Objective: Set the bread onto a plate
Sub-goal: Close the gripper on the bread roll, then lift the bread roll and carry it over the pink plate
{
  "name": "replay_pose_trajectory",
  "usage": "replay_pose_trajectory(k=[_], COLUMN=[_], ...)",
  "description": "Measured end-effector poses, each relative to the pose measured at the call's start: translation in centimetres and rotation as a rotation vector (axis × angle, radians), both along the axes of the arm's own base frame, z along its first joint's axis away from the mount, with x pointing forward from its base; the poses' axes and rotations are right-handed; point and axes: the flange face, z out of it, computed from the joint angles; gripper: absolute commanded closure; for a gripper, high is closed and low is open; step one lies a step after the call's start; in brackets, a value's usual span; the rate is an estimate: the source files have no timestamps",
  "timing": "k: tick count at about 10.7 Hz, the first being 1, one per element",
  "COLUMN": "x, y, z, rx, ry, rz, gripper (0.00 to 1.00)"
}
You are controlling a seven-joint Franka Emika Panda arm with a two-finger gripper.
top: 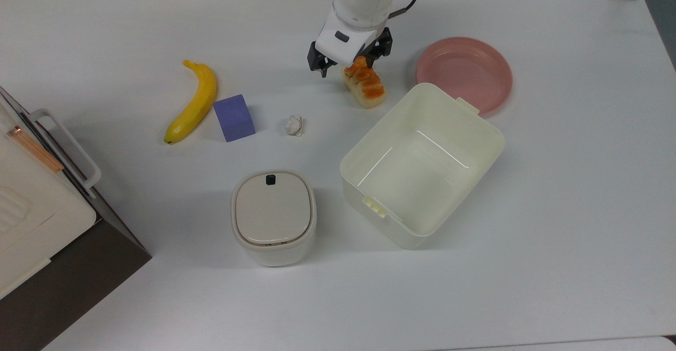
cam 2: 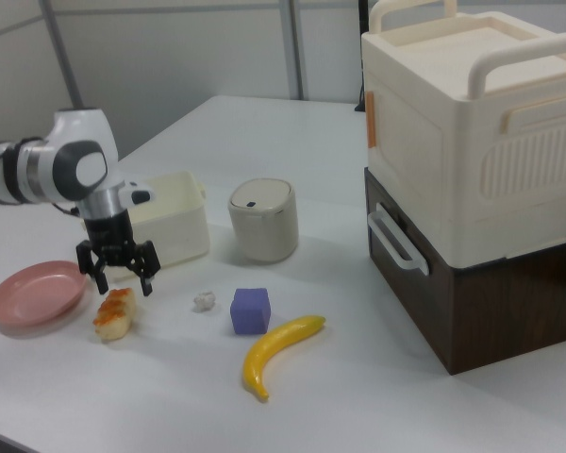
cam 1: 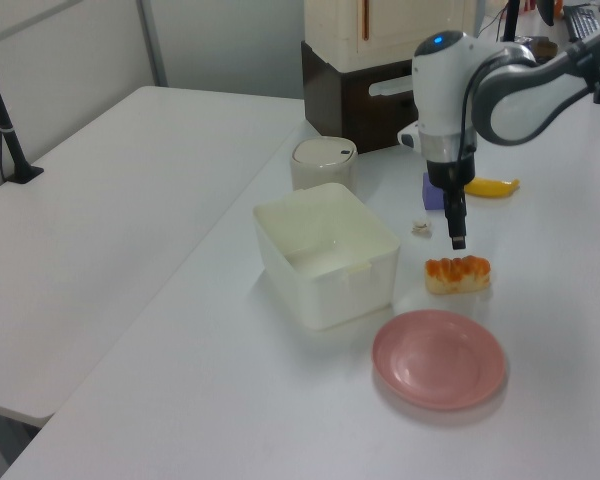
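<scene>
No text, label, brand, number or sign can be read on anything in these views

The bread [top: 365,84] has a glossy, lumpy orange-brown top over matt cream sides. The plate [top: 465,73] looks like smooth pink plastic, the tub [top: 422,163] like shiny cream plastic. The table [top: 554,208] is smooth matt white.
</scene>
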Motion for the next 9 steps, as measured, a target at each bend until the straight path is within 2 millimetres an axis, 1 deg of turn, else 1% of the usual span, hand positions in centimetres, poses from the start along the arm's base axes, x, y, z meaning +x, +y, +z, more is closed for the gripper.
replay_pose_trajectory(k=[2,3,4,5,6,7,8,9], x=[-1.1,-1.5,-1.7,-1.9,-2.1,-1.9,-1.7,-1.6], y=[1.0,1.5,1.9,2.6,3.2,3.6,3.6,3.6], z=[-2.4,-3.1,-3.5,-3.8,-4.3,-5.1,-5.8,-6.2], rx=[-0.001,-0.001,-0.002,-0.005,-0.005,-0.001,0.002,0.004], ry=[-0.007,-0.004,0.002,0.007,0.008,0.001,0.000,-0.001], rz=[0.033,0.041,0.042,0.036,0.029,0.027,0.026,0.023], gripper=[0.00,0.00,0.03,0.28,0.59,0.77,0.84,0.84])
